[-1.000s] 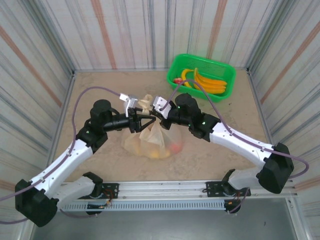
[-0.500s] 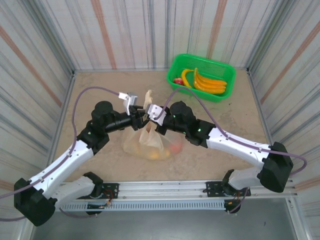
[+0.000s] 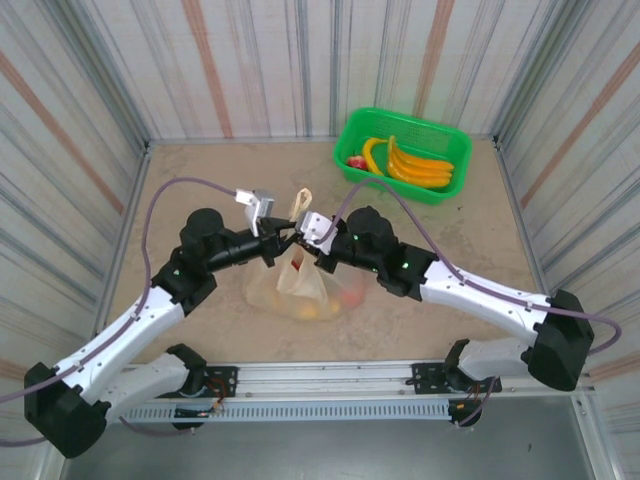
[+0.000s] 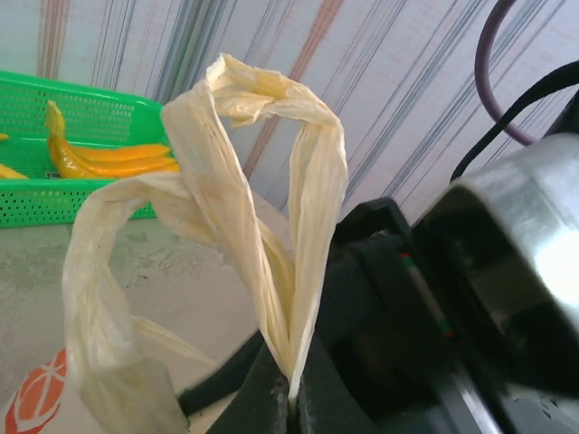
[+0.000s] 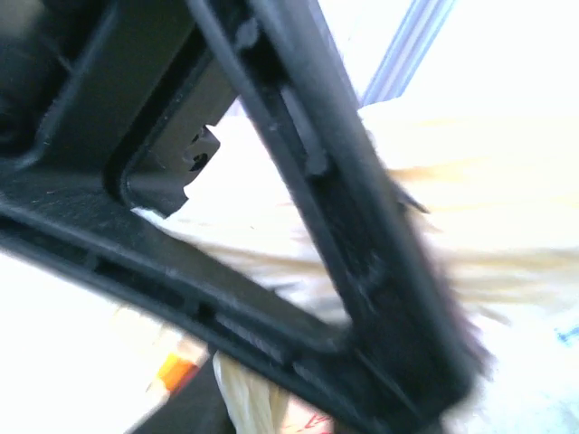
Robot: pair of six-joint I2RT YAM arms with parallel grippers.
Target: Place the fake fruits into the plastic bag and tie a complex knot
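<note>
Rising upright above the plastic bag [image 3: 300,292], its handle loop [image 4: 321,181] is pinched at the foot by the left gripper [image 3: 281,239], jaws pressed together on it. The right gripper [image 3: 299,243] is poised just beside, above the bag; its jaws are slightly open.

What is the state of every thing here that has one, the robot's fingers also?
Plastic bag: on the table, fruits inside, mouth gathered upward.
Bag handle: twisted loop, pinched at its base.
Left fingers: shut on the bag handle.
Right fingers: beside the handle; slightly open.
Green basket: open, holding bananas.
</note>
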